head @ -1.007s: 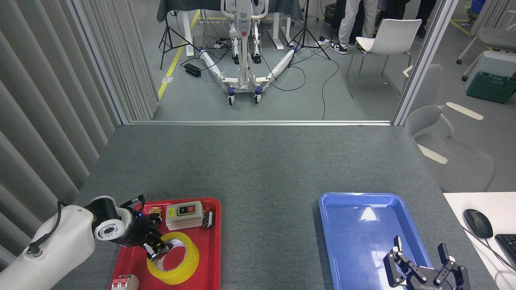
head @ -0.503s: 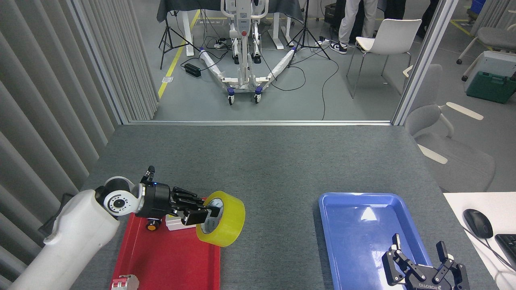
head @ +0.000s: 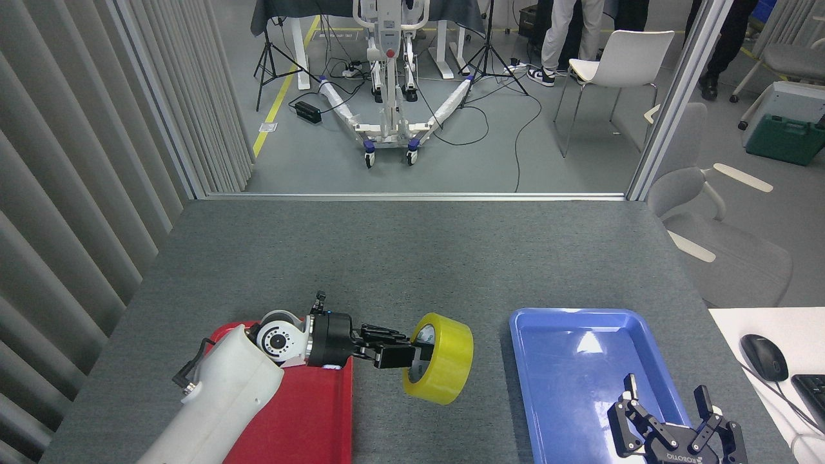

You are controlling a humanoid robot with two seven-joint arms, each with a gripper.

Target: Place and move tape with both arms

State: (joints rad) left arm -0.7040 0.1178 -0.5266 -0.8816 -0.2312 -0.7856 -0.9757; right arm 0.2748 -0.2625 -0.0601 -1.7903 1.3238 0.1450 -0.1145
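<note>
left end effector (head: 412,356) clamping tape (head: 445,366), right end effector (head: 670,419) spread

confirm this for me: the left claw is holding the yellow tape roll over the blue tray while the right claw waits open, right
Not quite. In the head view the left claw holds the tape over the grey table, between the red tray and the blue tray, not over the blue tray. The right claw does wait open.
</note>
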